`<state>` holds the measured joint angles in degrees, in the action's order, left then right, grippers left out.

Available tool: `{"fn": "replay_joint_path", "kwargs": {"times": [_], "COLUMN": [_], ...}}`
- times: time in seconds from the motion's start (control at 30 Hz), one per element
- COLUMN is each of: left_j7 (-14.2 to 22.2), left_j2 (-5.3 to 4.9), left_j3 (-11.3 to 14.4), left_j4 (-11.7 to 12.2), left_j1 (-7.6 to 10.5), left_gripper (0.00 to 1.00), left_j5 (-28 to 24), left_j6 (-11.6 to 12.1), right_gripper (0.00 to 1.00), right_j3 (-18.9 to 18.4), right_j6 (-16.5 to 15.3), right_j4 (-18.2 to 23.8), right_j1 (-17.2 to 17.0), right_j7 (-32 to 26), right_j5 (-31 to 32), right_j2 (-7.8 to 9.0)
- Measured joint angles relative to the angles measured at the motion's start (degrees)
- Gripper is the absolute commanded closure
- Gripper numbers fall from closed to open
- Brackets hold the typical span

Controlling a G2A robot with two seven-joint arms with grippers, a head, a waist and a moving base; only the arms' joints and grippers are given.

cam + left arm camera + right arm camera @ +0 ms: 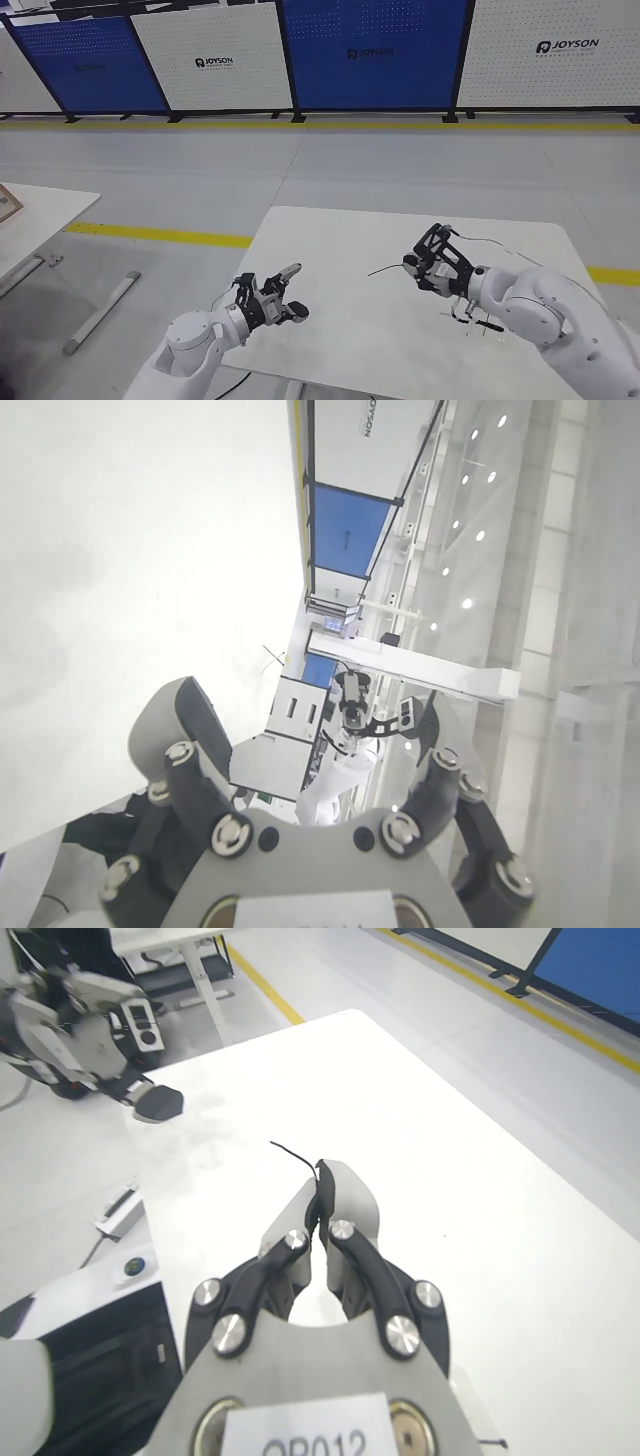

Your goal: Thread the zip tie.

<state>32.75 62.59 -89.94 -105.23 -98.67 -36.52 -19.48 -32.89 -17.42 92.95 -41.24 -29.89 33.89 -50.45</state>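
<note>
Right pincer (322,1178) tight on the zip tie (291,1153) — tail out beyond its tips — left pincer (312,710) wide.

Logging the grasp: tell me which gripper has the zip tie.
The right gripper, shut on the thin black zip tie; the left gripper is open and empty.

1. Zip tie (295,1157): only a thin tail shows above the table (450,1128); rest buried between pads of the right gripper (320,1180).
2. Loose ties (470,322) on the table by the right arm: too small to count.
3. Left gripper (125,1048) over the table's edge: blurred.
</note>
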Motion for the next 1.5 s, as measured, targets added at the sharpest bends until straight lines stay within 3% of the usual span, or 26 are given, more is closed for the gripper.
{"fn": "replay_joint_path", "kwargs": {"times": [0.17,0.27,0.7,0.8,0.87,1.0,1.17,1.5], "left_j7": [-2.51,-7.53,-8.39,-11.04,-13.08,-14.71,-16.7,-16.69], "left_j2": [-1.4,-2.33,-2.32,-2.16,-2.14,-2.77,-4.26,-4.25], "left_j3": [4.19,6.68,7.35,8.09,8.57,9.82,12.8,12.76], "left_j4": [-1.32,-1.24,-1.18,-1.15,-1.09,0.64,2.55,2.51], "left_j1": [0.9,2.45,2.72,3.31,3.5,4.28,6.39,6.35], "left_gripper": [0.0,0.0,0.0,0.0,0.0,0.0,0.0,0.0], "left_j5": [-4.36,-6.63,-7.11,-9.1,-10.58,-14.51,-18.92,-18.84], "left_j6": [0.0,0.0,0.01,0.01,0.01,0.0,0.0,0.0], "right_gripper": [1.0,1.0,1.0,1.0,1.0,1.0,1.0,1.0], "right_j3": [1.72,3.15,3.14,3.46,3.53,4.78,7.34,7.26], "right_j6": [-2.1,-2.09,-1.91,-0.62,-1.76,-2.1,-2.06,-2.06], "right_j4": [-0.46,0.04,0.13,1.27,1.6,2.2,2.34,2.34], "right_j1": [0.83,1.45,1.35,1.5,1.64,2.52,4.27,4.22], "right_j7": [2.34,2.56,2.94,0.57,0.33,0.35,0.99,0.96], "right_j5": [7.22,6.39,7.27,11.91,13.41,14.29,13.15,13.25], "right_j2": [-1.51,-1.96,-2.13,-2.63,-2.99,-3.3,-3.27,-3.28]}}
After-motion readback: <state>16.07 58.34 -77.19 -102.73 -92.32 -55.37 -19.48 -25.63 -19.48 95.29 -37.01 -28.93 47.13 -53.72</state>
